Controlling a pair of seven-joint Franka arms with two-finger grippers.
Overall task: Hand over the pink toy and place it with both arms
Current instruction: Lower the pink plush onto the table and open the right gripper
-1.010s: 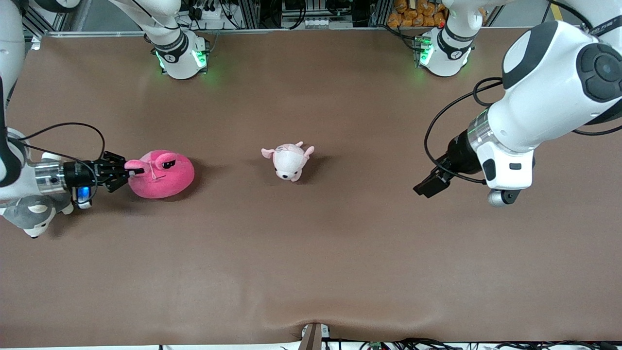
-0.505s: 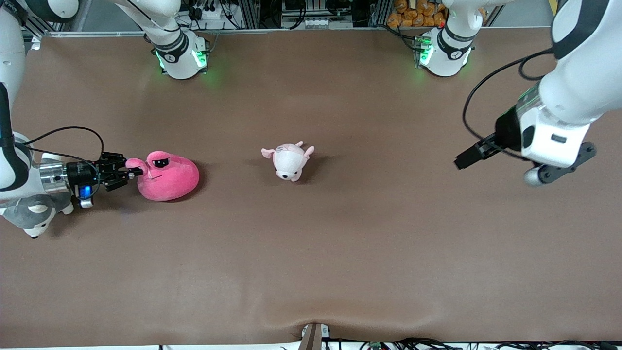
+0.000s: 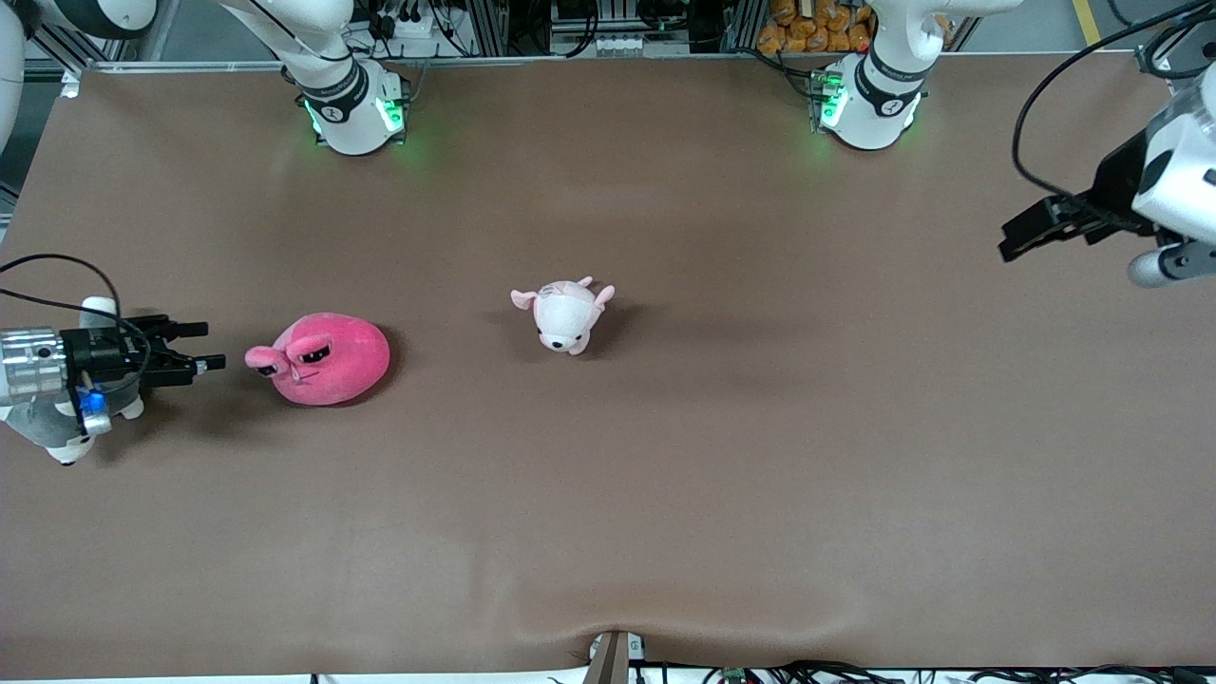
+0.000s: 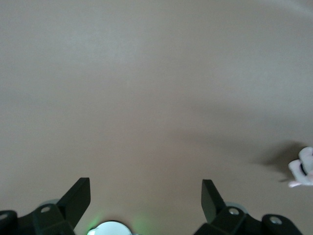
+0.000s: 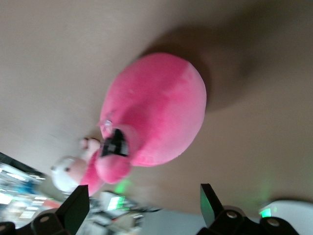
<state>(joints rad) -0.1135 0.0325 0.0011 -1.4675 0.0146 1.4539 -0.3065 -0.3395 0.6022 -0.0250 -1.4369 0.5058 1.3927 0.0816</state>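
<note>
The pink toy (image 3: 328,359), a round hot-pink plush with dark sleepy eyes, lies on the brown table toward the right arm's end. My right gripper (image 3: 201,347) is open and empty, well above the table just beside the toy's eye stalks, with a small gap between them. In the right wrist view the toy (image 5: 154,110) lies ahead of the open right gripper (image 5: 142,205). My left gripper (image 3: 1021,237) hangs open and empty over the left arm's end of the table. The left wrist view shows the open left gripper (image 4: 146,196) over bare table.
A small pale pink-and-white plush (image 3: 565,315) stands near the table's middle. A grey-and-white husky plush (image 3: 52,432) lies at the right arm's end, partly hidden under the right wrist. The table's edge nearest the front camera shows a wrinkle (image 3: 608,627).
My right gripper opened, let go of the pink toy's eye stalk and drew back toward the right arm's end. The toy settled on the table. The left arm swung away toward its own end.
</note>
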